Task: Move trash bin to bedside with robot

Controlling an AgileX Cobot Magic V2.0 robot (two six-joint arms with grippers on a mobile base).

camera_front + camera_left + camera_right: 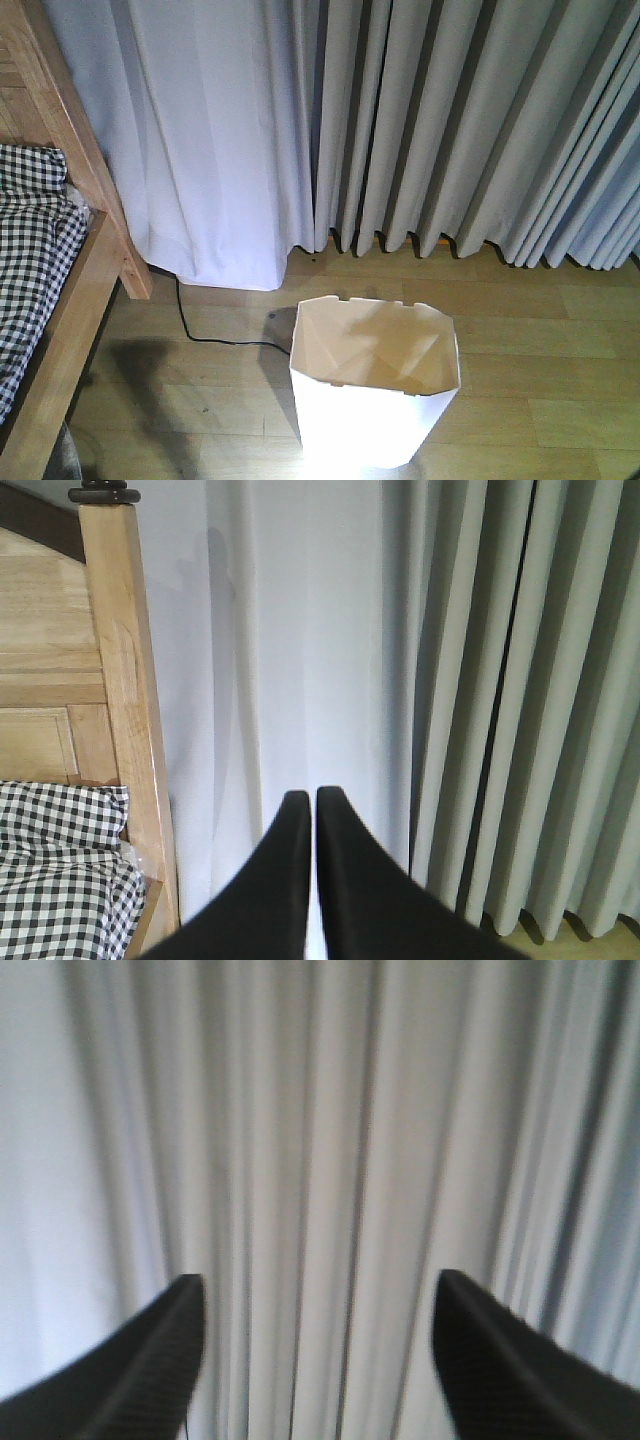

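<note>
**Operator:** Grey curtains (pixel 450 130) hang to a wooden floor (pixel 560 400). Where do we find the bin?

**Technician:** We see the bin (pixel 372 385) upright on the floor in the front view, empty, its notched rim up. It stands just in front of the curtains and apart from the bed (pixel 55 300), with bare floor and a black cable (pixel 215 335) between them. Neither arm touches it.

**Operator:** State of the grippers?

**Technician:** The left gripper (pixel 312 798) has its fingers pressed together, tips nearly touching, nothing between them. It faces the curtain beside the bedpost (pixel 120 680). The right gripper (pixel 318 1295) has its fingers spread wide and holds nothing; its view shows only curtain.

**Operator:** How do we expect the bin to handle?

**Technician:** We judge it light and thin-walled. The walls will likely flex under a squeeze, and an empty bin may tip or slide if pushed high.

**Operator:** Recommended hold?

**Technician:** We would pinch the rim wall, one finger inside and one outside, at a flat section between notches on the side nearest us. We judge the faceted folds stiffer than the open panels. Route it clear of the cable.
</note>
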